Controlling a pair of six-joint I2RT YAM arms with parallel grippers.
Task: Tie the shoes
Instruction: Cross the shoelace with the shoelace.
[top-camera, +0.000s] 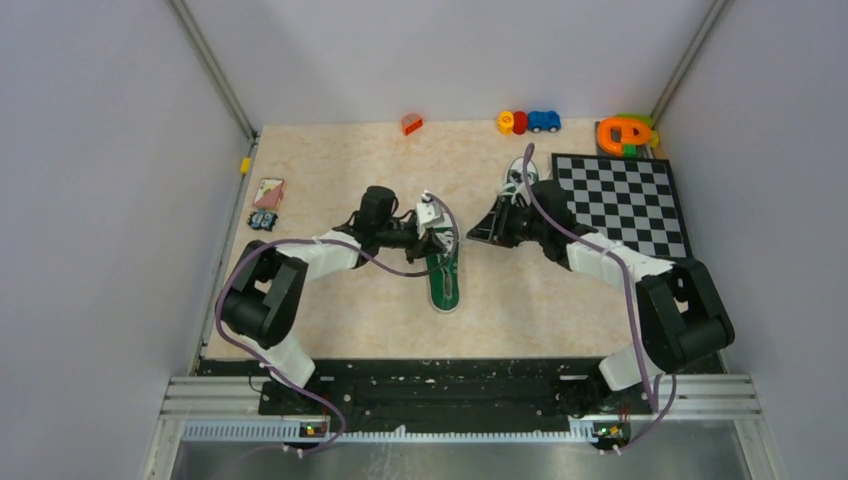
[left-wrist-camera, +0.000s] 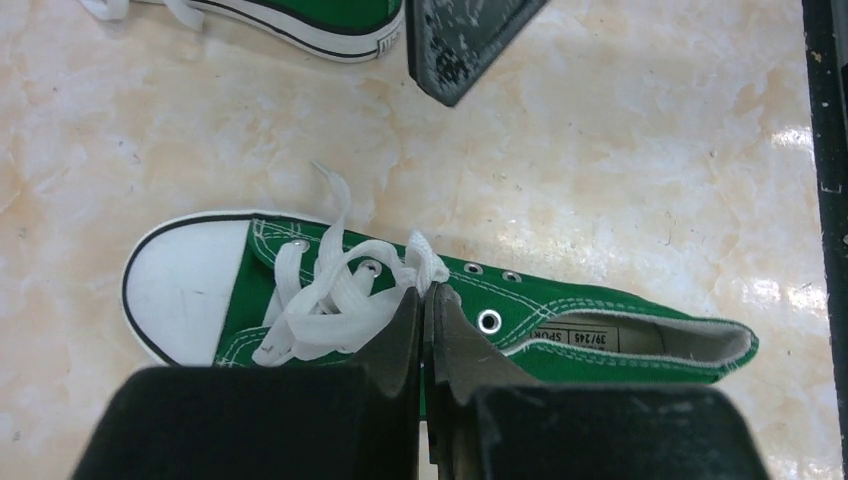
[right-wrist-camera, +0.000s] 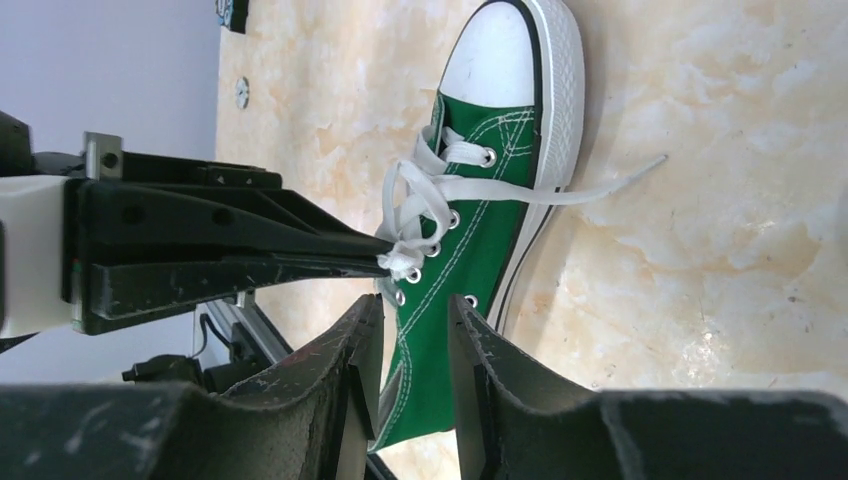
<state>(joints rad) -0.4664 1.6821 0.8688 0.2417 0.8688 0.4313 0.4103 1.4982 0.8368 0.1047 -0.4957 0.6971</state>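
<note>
White lace (right-wrist-camera: 404, 256) in closed left end effector (left-wrist-camera: 422, 300), plainest from right wrist; right end effector (right-wrist-camera: 415, 306) apart.

One green shoe (top-camera: 444, 280) lies near the centre of the table (top-camera: 330, 160), its length running toward the arm bases. The left gripper (top-camera: 436, 228) sits over its far end, with a white lace (top-camera: 453, 222) arching beside it. The right gripper (top-camera: 488, 232) hangs just to the right. The second shoe (top-camera: 518, 172) lies farther back, partly hidden by the right arm, beside a checkerboard (top-camera: 622, 203).

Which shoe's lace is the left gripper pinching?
The mid-table shoe: left gripper is shut on its lace. The other shoe sits by the checkerboard.
</note>
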